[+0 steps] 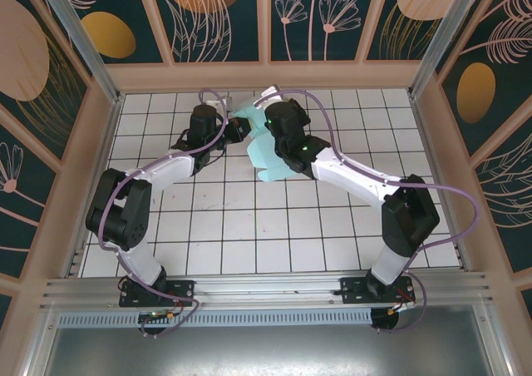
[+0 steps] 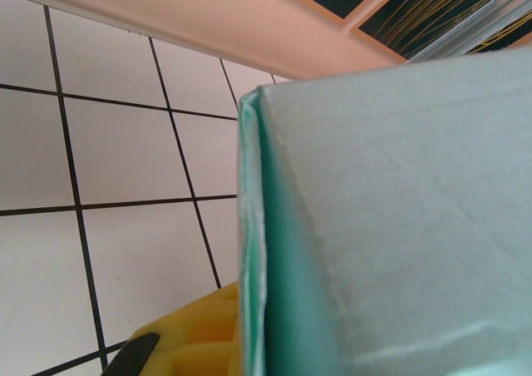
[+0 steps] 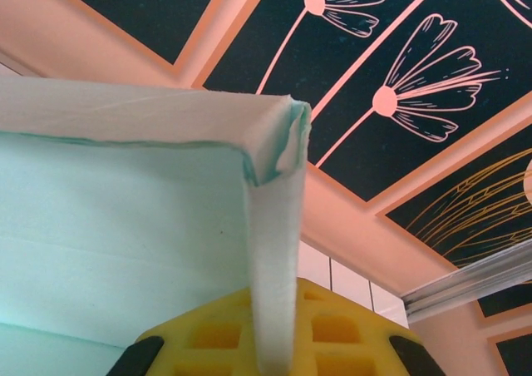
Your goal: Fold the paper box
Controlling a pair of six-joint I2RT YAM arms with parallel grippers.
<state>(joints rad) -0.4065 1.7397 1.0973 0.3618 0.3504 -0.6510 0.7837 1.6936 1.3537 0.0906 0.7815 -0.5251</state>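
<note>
Towards the middle of the white tiled table's (image 1: 208, 226) far edge, the pale mint thin-card paper box (image 1: 268, 161) hung between the two arms, part-formed, with one flap spread towards the near side. I could not tell whether it touched the tiles.

The left gripper (image 1: 236, 129) was closed, and its yellow ribbed pad (image 2: 199, 334) lay against the creased corner of a side wall, apparently pinching that fold. The right gripper (image 3: 274, 347) was also closed. It was clamped on a thin upright flap that ran down across its yellow pad, just below a turned-over, slightly crumpled corner.

Judging by this, the fold was midway: the walls were raised and the flaps untucked. The next move probably called for one gripper to steady the box while the other pressed the loose flap inward without crushing the card.
</note>
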